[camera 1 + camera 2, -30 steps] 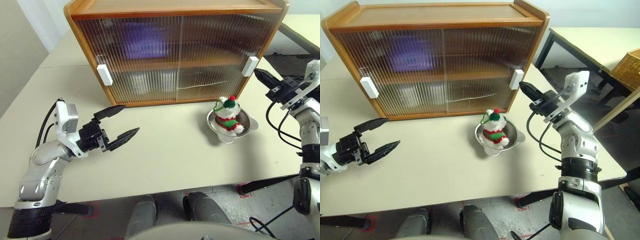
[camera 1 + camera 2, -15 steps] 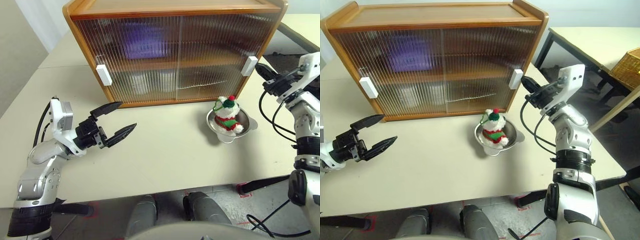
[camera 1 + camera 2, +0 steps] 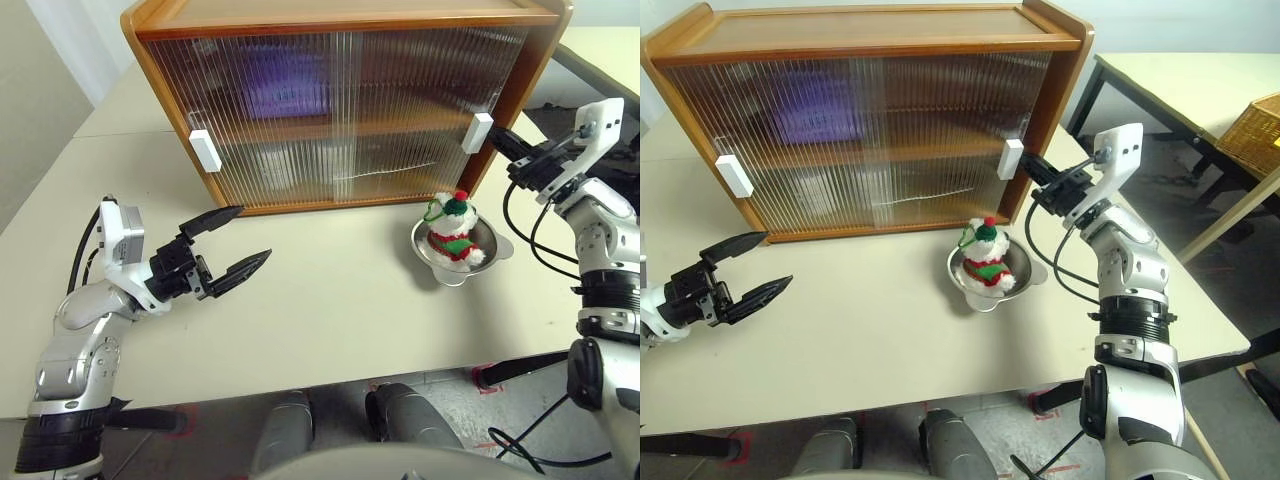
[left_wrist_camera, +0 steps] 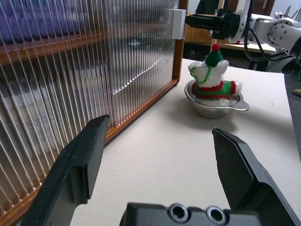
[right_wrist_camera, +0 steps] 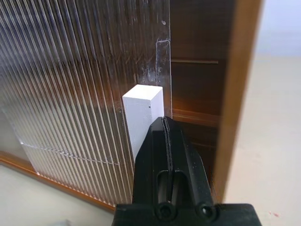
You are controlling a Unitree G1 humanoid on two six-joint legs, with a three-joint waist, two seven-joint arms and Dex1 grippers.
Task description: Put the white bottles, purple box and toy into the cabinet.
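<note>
Leftmost, my left gripper (image 3: 232, 243): fingers spread wide, holding nothing, hovering above the table (image 3: 330, 310), pointed toward the cabinet (image 3: 340, 100) front.

Ahead of those fingers, behind the ribbed left door: purple box (image 3: 285, 85), a blurred lavender shape on the upper shelf. White bottles: not made out through the ribbing.

Between my two grippers, near the cabinet's right corner: toy (image 3: 452, 228), upright in a metal bowl (image 3: 490, 262).

Rightmost, my right gripper (image 3: 1032, 165): fingers pressed together, empty, tips against the right door's white handle (image 5: 142, 117); a dark gap stands open beyond the door's edge.

Step, as I judge it: sliding the right door open. Keep the closed tips bearing squarely on the handle's side and push along the track, not into the panel.

Writing: none legible; labels are blurred by the ribbing.
</note>
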